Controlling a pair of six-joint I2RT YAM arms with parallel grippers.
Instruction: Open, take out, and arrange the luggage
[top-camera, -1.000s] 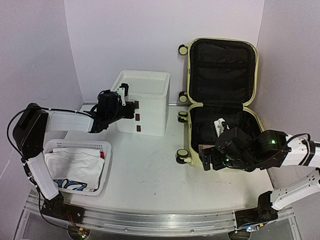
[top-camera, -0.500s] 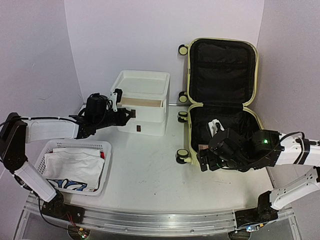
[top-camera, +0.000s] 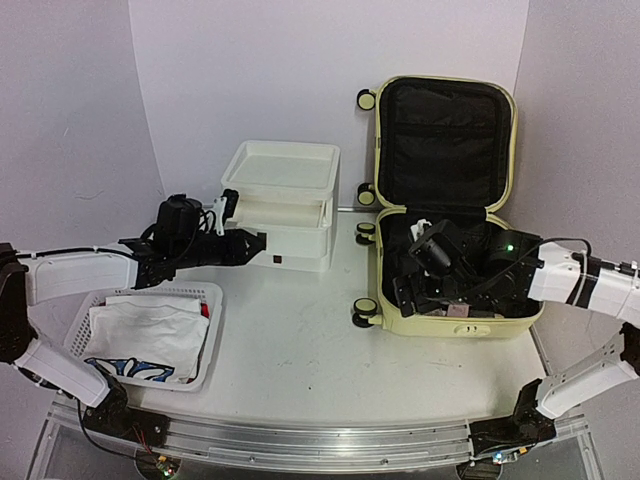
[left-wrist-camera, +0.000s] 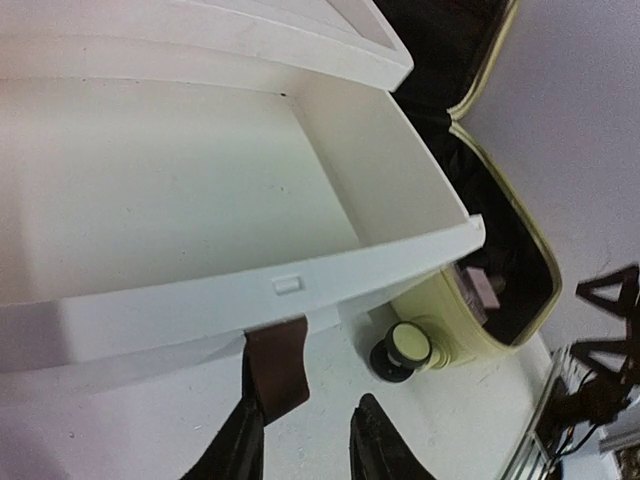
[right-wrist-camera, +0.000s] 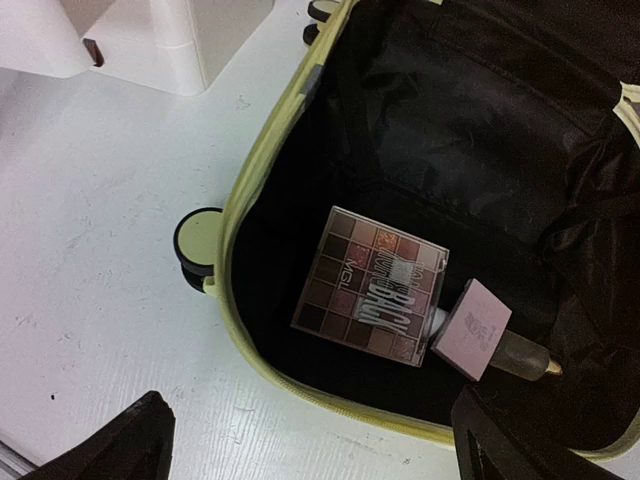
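Fingers (left-wrist-camera: 372, 445) on the left gripper (left-wrist-camera: 305, 425) stood narrowly apart, 1 seemingly touching a brown drawer tab (left-wrist-camera: 277, 365); right gripper (right-wrist-camera: 308, 405) gaped wide, empty, over the pale yellow hard-shell suitcase (right-wrist-camera: 245, 190).

Overhead view from behind, close wrist views, all sharing luggage (top-camera: 445, 140)

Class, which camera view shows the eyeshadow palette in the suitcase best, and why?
The right wrist view: the eyeshadow palette lies plainly visible on the luggage lining. In the top view the right arm mostly covers it; the left wrist view shows only the palette's edge.
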